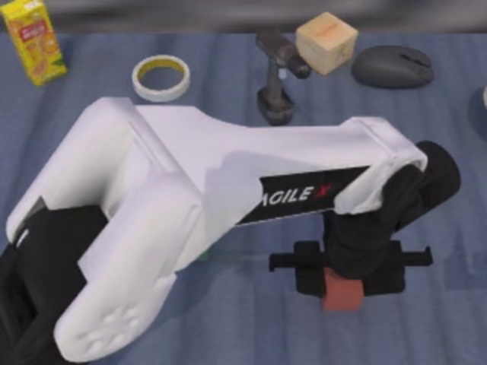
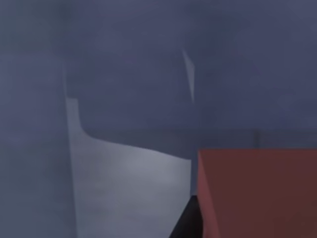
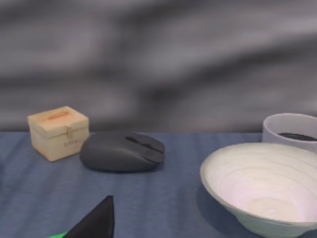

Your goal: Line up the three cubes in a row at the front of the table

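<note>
Reaching from the top view's lower left across the middle of the table (image 1: 228, 319), my left arm carries its tool (image 1: 344, 283) down near the front edge, a little right of centre. A small matte red cube (image 1: 342, 293) sits in that tool, its red face showing just below the black tool body, so the tool is closed on the cube. The left wrist view shows the same red cube (image 2: 257, 193) filling the corner of the frame, close against the camera, with blue-grey table surface beyond it. Whether the cube touches the table or hangs just above it, I cannot tell.

A sliver of bright green (image 3: 58, 235) shows at the edge of the right wrist view, beside a dark tool finger (image 3: 96, 220); I cannot tell whether the right tool is wide or narrow. The right arm does not appear in the top view. The pale teal-green cube is barely visible under the left arm in the top view.

Farther back, a black pistol-shaped tool (image 1: 275, 72) stands upright near the middle of the table. A roll of tape (image 1: 160, 77) lies flat to its left, and a yellow juice carton (image 1: 33, 39) stands at the far left corner. A tan wooden cube (image 1: 326, 42) rests at the far edge just right of the black pistol-shaped tool, with a dark computer mouse (image 1: 393, 66) beside it. A white bowl (image 3: 260, 186) and a white cup (image 3: 291, 130) stand farther right.
</note>
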Robot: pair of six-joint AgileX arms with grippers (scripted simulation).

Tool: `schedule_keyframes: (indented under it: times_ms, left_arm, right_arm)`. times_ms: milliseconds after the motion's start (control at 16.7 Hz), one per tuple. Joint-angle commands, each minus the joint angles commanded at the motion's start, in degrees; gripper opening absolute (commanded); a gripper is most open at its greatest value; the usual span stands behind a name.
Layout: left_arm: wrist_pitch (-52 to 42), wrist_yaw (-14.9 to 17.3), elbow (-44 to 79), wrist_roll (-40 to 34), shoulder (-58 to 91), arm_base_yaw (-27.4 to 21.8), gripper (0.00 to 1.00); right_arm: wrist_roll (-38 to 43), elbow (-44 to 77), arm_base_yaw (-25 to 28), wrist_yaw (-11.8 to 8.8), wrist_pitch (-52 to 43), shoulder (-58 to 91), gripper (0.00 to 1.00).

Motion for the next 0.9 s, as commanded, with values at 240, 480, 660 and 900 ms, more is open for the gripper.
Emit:
schedule_keyframes:
  times_ms: [240, 480, 660, 900]
  left_arm:
    - [0.00, 0.00, 0.00, 0.00, 0.00, 0.00, 0.83]
    - [0.00, 0.00, 0.00, 0.00, 0.00, 0.00, 1.00]
    - [0.00, 0.00, 0.00, 0.00, 0.00, 0.00, 1.00]
    - [-0.01, 0.00, 0.01, 0.00, -0.03, -0.04, 1.00]
  right_arm:
    - [0.00, 0.00, 0.00, 0.00, 0.00, 0.00, 1.00]
    - [0.00, 0.00, 0.00, 0.00, 0.00, 0.00, 1.00]
    - [0.00, 0.00, 0.00, 0.00, 0.00, 0.00, 1.00]
    - [0.00, 0.00, 0.00, 0.00, 0.00, 0.00, 1.00]
